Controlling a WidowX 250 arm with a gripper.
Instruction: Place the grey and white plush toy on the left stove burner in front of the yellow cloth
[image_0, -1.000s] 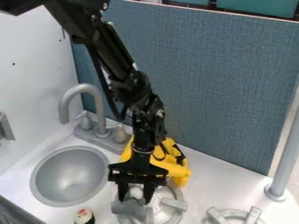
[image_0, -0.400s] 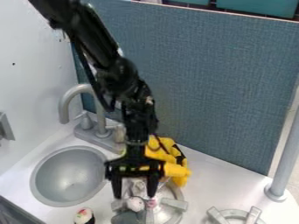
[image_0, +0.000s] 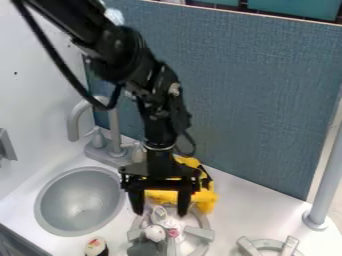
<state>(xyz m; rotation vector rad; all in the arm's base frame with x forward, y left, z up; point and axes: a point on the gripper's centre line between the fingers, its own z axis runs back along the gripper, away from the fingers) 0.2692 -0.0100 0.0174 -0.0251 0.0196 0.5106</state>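
nearest you, a sushi-like piece sits left of the round burner. the grey-and-white toy lies on the burner's near left part. above the burner your gripper hangs, fingers wide apart, gripping nothing. you see the sink left of the burner, a yellow soft thing behind it, and the faucet farther back, to its left.

No readable text, label, brand, number or sign can be made out on anything shown; no lettering is legible on any part of the view.
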